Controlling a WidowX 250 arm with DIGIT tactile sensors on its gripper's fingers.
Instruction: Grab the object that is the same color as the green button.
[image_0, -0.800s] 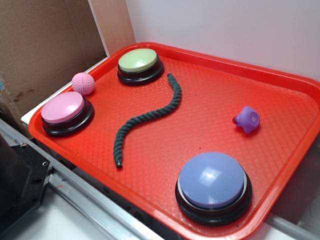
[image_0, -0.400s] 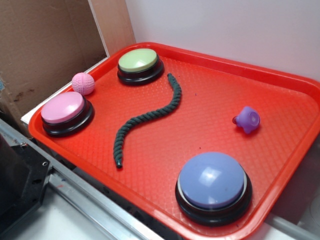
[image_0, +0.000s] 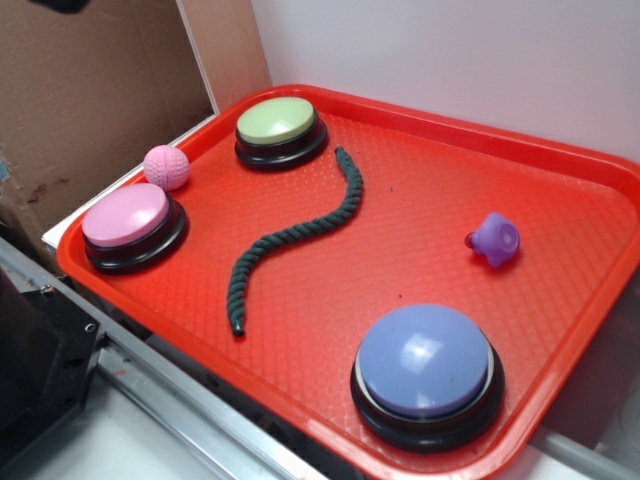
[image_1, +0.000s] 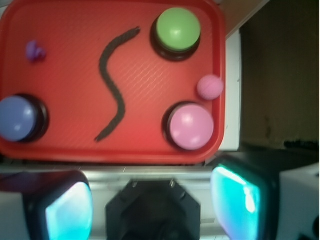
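A long, dark green twisted rope (image_0: 296, 238) lies loose in an S-shaped wave near the middle of a red textured tray (image_0: 560, 160), with nothing touching it. One end of the rope points toward a pale green domed button (image_0: 279, 121) on a black base, which sits at the tray's far corner; the other end stops near the tray's front edge. To the rope's left, a pink domed button (image_0: 127, 217) on a black base occupies the near left corner, and a small pink ball (image_0: 166, 167) rests on the tray's rim just beside it. On the opposite side, well apart from the rope, a small purple toy (image_0: 494, 239) lies alone, and a larger blue-purple button (image_0: 425, 362) sits at the near right corner. In the wrist view the whole tray is seen from above. The gripper (image_1: 152, 200) is at the bottom of that view, high over the tray's edge; its two fingers (image_1: 69, 210) are spread wide and hold nothing. Brown cardboard (image_0: 90, 90) stands behind the tray on the left.
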